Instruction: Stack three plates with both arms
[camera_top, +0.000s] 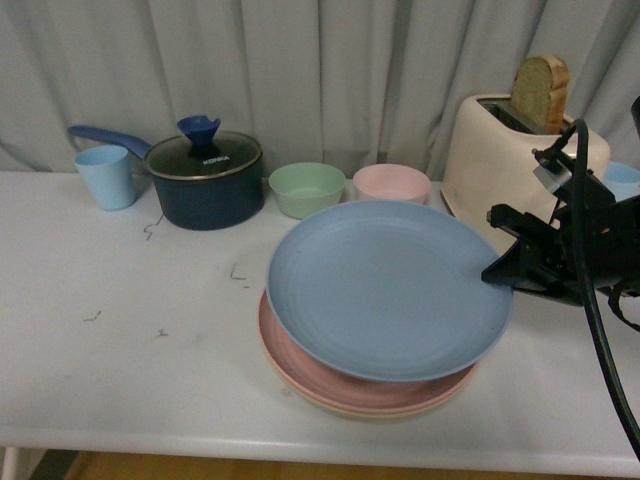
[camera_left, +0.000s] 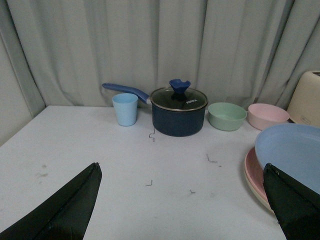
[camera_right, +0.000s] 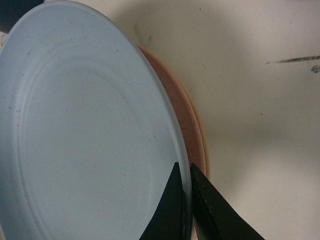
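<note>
While the right gripper pinches the rim of the light blue plate on its right side, the plate hangs tilted over the pink plate and the beige plate, which lie nested on the table near the middle of its front edge; the blue plate's left part appears to sit low on or just above the pink one, though contact cannot be confirmed. Judged from its matte finish and thin, even wall, the plate is probably light, rigid plastic or fibre ware: stiff enough to be carried from a single rim pinch, but wide, so it will lever downward about the fingers and may slip or swing if the grasp is shallow. The rim is the only practical hold, since the shallow well offers nothing to clamp. The right wrist view shows what the front view cannot: the two jaws closed on either face of the plate's edge, with the pink and beige rims peeking out beside it. The front view alone gives the whole stack's offset, the blue plate sitting toward the rear and right of the pair beneath. The left wrist view shows the left gripper spread wide and holding nothing, above bare table left of the stack, and looks toward the blue cup, lidded saucepan, green bowl and pink bowl along the rear edge; the toaster with its bread slice stands at the rear right.
</note>
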